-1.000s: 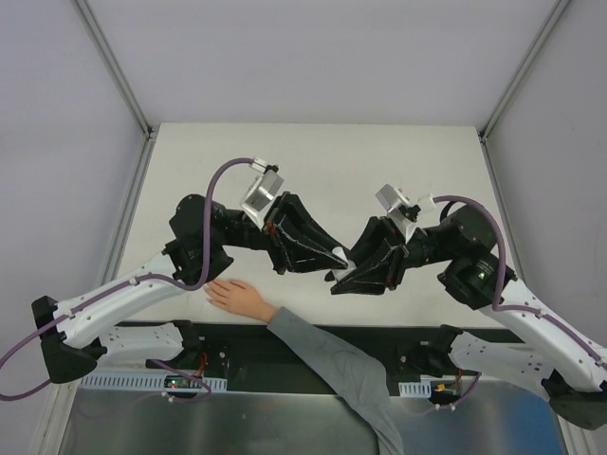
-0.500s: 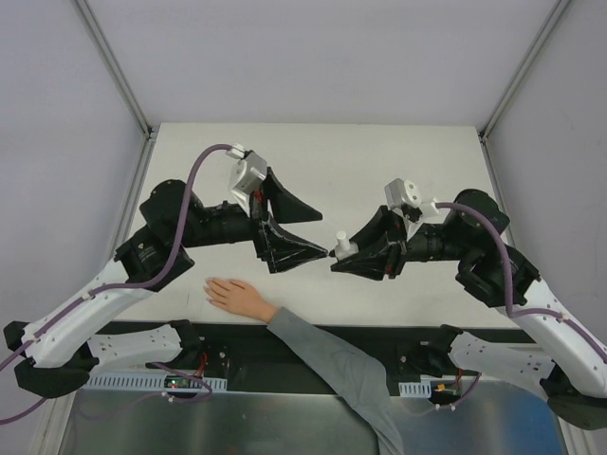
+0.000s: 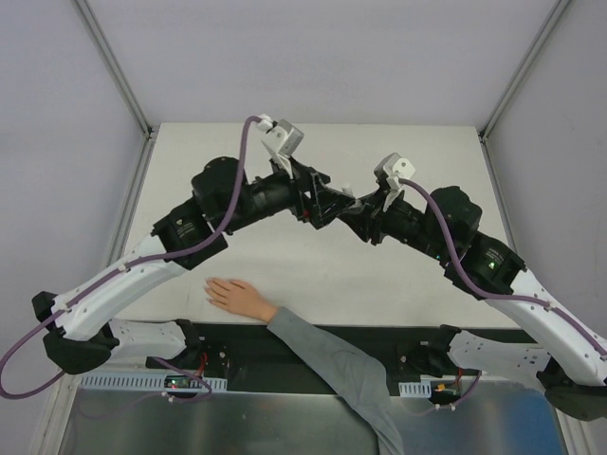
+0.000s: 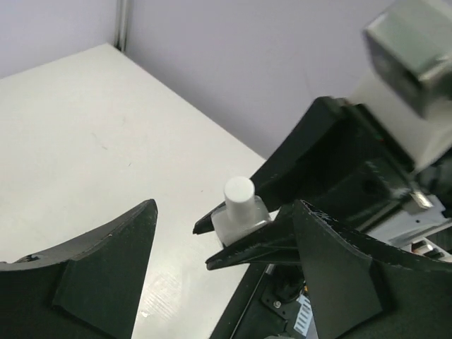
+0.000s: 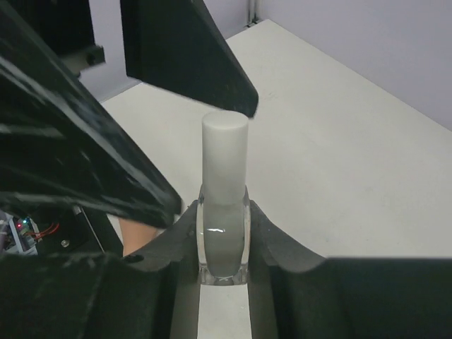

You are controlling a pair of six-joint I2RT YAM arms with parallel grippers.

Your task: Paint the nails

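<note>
A small whitish bottle [image 5: 224, 233] with a white cap [image 5: 224, 155] stands upright between the fingers of my right gripper [image 5: 224, 244], which is shut on its body. My left gripper [image 4: 224, 206] is open wide, its fingers [image 4: 106, 275] standing on either side of the bottle's cap [image 4: 239, 191] without touching it. In the top view both grippers meet above the table's middle, the left gripper [image 3: 330, 201] facing the right gripper [image 3: 354, 211]. A pale hand [image 3: 237, 296] with a grey sleeve [image 3: 332, 365] lies flat near the front edge. Its nails are too small to make out.
The white table [image 3: 417, 152] is walled by grey panels on three sides. Both arm bases and some electronics [image 3: 185, 379] sit along the near edge, beside the sleeve. A bit of the hand's skin [image 5: 138, 236] shows left of the bottle in the right wrist view.
My left gripper has opened wide and swung toward the table's middle. The right gripper carried the bottle back to meet it. The hand has not moved.
</note>
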